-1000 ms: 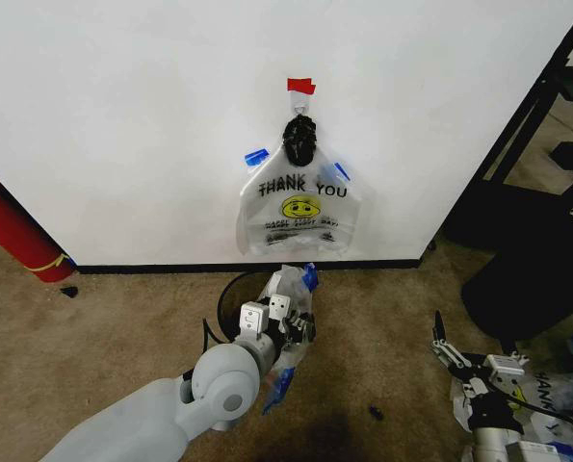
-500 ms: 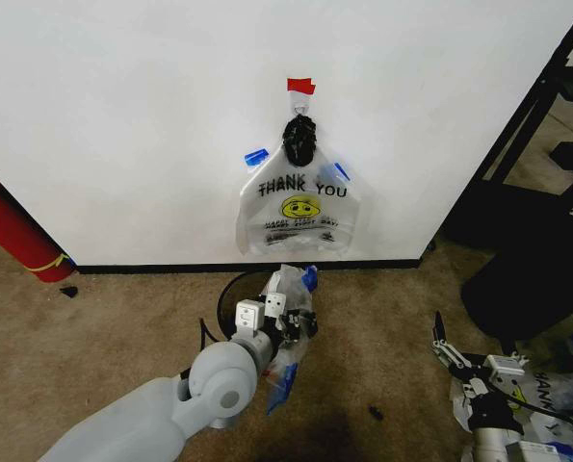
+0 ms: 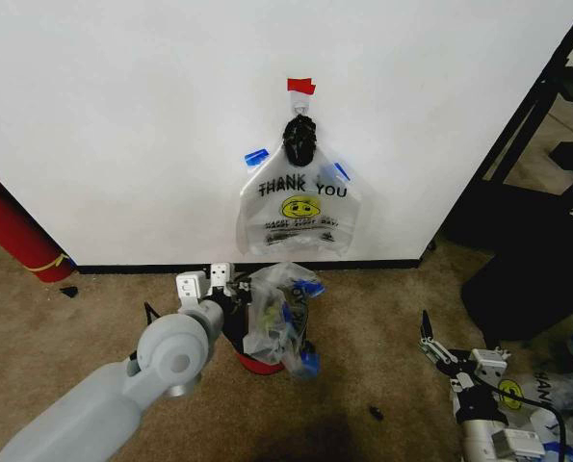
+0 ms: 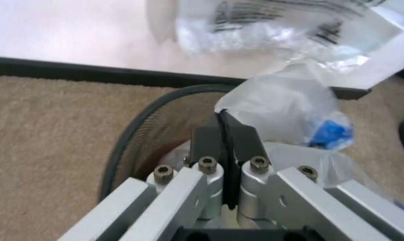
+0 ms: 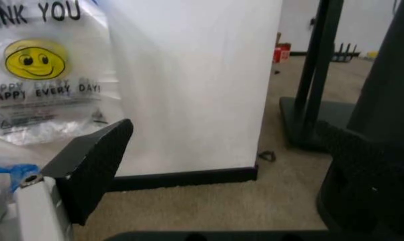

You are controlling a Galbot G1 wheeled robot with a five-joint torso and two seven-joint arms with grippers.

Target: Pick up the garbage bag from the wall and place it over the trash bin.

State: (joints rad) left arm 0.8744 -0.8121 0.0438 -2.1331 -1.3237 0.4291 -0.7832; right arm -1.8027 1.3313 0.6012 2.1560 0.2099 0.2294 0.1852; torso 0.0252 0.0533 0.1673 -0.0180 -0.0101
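Note:
A translucent-white garbage bag lies crumpled over the trash bin, a black mesh basket with a red base, on the carpet below the wall. My left gripper sits at the bin's left rim. In the left wrist view its fingertips are pressed together at the bag's edge, above the mesh rim. Another bag with "THANK YOU" print and a smiley hangs from the hook under red tape. My right gripper waits open, low at the right; its fingers stand wide apart.
A red cylinder with a yellow band leans at the left against the wall. A black stand and a dark bulky object crowd the right. Spare bags lie on the carpet beside my right arm. A black baseboard runs along the wall.
My left gripper has swung left, off the bin's middle to its left rim, and the bag has spread out over the bin. The right gripper edged slightly left.

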